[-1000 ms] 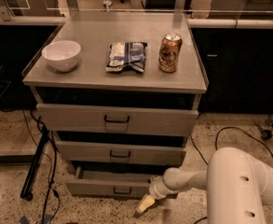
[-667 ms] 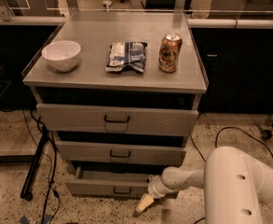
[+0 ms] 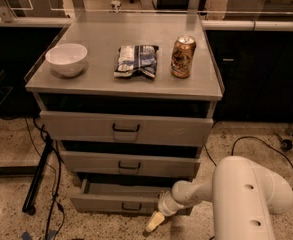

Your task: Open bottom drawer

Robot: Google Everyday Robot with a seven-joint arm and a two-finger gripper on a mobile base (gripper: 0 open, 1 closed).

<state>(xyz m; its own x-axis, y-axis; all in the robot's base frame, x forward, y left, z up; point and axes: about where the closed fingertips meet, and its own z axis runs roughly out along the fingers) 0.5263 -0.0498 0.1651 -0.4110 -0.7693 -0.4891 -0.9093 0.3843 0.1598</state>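
The bottom drawer (image 3: pixel 98 203) is the lowest, shallowest grey front of the cabinet. It stands pulled out a little, with a dark gap above its front. Its small dark pull handle (image 3: pixel 131 207) is at the centre. My gripper (image 3: pixel 154 222) is low near the floor, just right of and below that handle, in front of the drawer's right half. It has a pale yellowish tip. My white arm (image 3: pixel 246 199) reaches in from the lower right.
The middle drawer (image 3: pixel 131 165) and the tall top drawer (image 3: pixel 126 129) sit above. On the cabinet top are a white bowl (image 3: pixel 66 59), a snack bag (image 3: pixel 136 60) and a can (image 3: pixel 183 57). A black stand leg (image 3: pixel 38 176) and cables (image 3: pixel 53 204) lie on the floor at left.
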